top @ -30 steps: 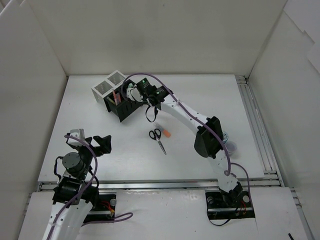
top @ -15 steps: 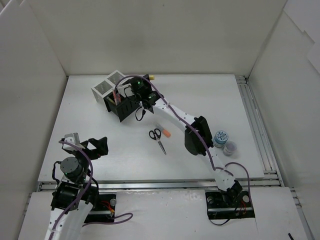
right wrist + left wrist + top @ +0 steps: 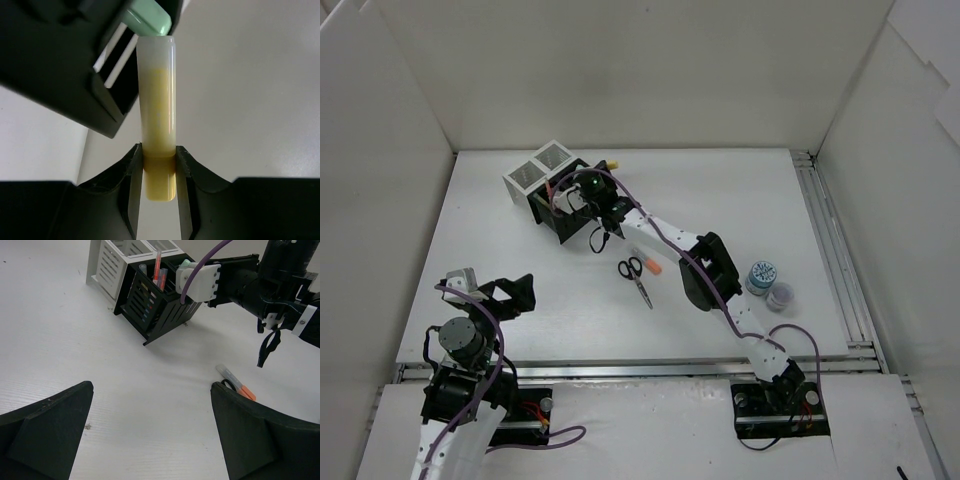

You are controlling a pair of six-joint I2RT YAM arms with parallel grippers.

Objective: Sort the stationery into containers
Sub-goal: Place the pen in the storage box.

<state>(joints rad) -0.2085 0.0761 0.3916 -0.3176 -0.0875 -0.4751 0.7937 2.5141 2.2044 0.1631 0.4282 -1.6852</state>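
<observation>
My right gripper (image 3: 159, 150) is shut on a yellow highlighter (image 3: 157, 100), whose far end points at a green cap (image 3: 148, 15) beside the black cup wall (image 3: 75, 75). From above, the yellow highlighter (image 3: 613, 160) shows just behind the containers, two white cups (image 3: 540, 168) and two black cups (image 3: 560, 215). The black cup (image 3: 155, 305) holds several pens (image 3: 159, 272). Black-handled scissors (image 3: 636, 276) and an orange pen (image 3: 648, 264) lie mid-table. My left gripper (image 3: 492, 287) is open and empty near the front left, and it (image 3: 152, 405) faces the orange pen (image 3: 235, 382).
Two small round jars (image 3: 761, 273) (image 3: 780, 295) stand at the right, close to my right arm's elbow (image 3: 705, 265). White walls enclose the table on three sides. A metal rail (image 3: 825, 250) runs along the right edge.
My right arm has swung left, carrying the yellow highlighter to the cups and uncovering the two jars. My left gripper has shifted slightly left and stays open.
</observation>
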